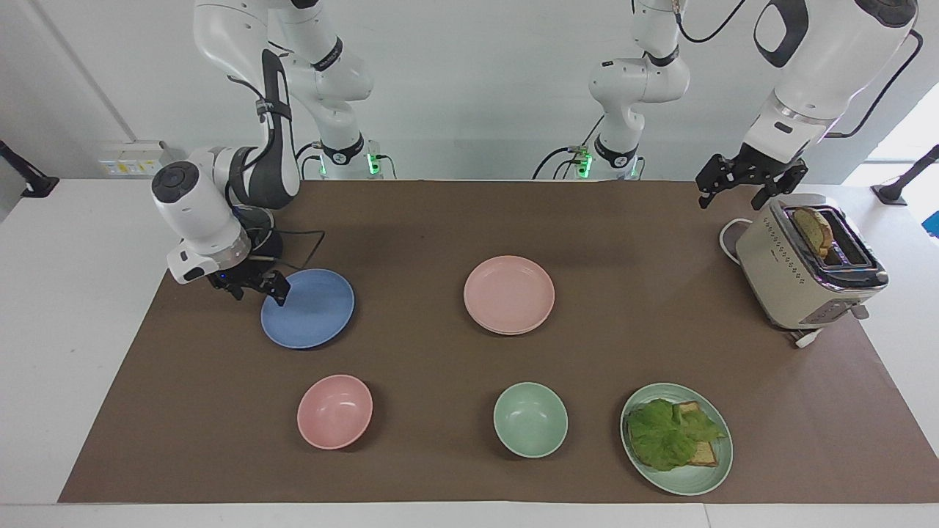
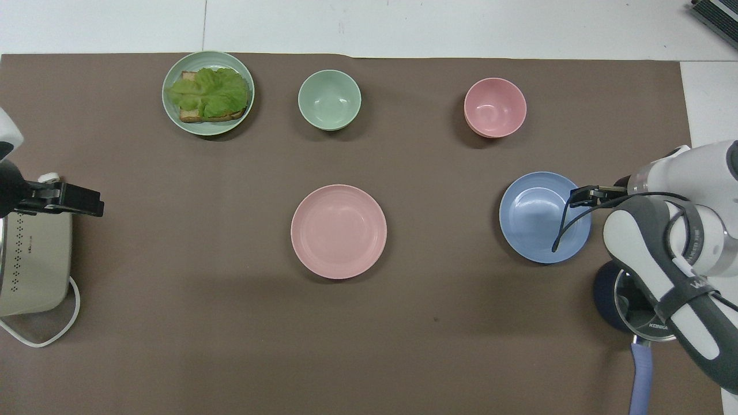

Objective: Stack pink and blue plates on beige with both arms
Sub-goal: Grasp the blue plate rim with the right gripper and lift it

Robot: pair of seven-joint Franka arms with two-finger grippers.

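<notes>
The blue plate (image 1: 312, 312) (image 2: 542, 222) lies on the brown mat toward the right arm's end. My right gripper (image 1: 257, 288) (image 2: 583, 196) is low at that plate's rim, open, one fingertip (image 1: 280, 293) over the rim and the other just outside it. I cannot tell whether it touches. The pink plate (image 1: 508, 293) (image 2: 338, 231) lies at the middle of the mat. No separate beige plate shows in either view. My left gripper (image 1: 733, 192) (image 2: 92, 206) hangs open and empty in the air beside the toaster.
A cream toaster (image 1: 803, 268) (image 2: 31, 265) with a bread slice stands at the left arm's end. The right arm partly hides a dark lidded pot (image 1: 260, 233) (image 2: 634, 314). Farther from the robots: pink bowl (image 1: 334, 411), green bowl (image 1: 530, 419), green plate (image 1: 715, 469) with lettuce.
</notes>
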